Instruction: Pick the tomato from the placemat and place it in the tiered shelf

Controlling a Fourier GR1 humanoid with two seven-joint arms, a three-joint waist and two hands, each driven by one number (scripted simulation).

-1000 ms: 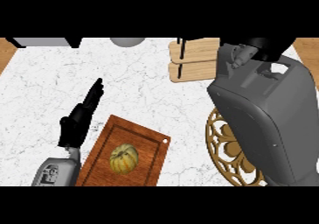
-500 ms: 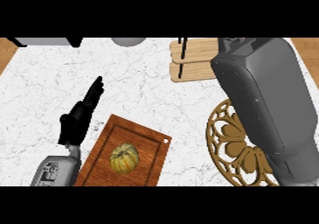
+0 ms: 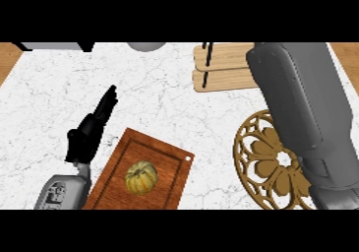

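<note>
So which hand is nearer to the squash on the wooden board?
Left. The left hand sits just left of the squash; the right hand is out of view, only its forearm crosses far right.

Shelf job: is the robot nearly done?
Done: no tomato shows on the placemat. In hand: the right forearm stretches past the tiered shelf, its hand out of sight. Left: no tomato shows on the shelf, so placing is unconfirmed. The left hand rests open.

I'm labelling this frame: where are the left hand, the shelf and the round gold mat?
left hand [image 3: 91, 129], head view, on the black palm.
shelf [image 3: 225, 68], head view, on its wooden slats.
gold mat [image 3: 263, 162], head view, on its openwork left part.
</note>
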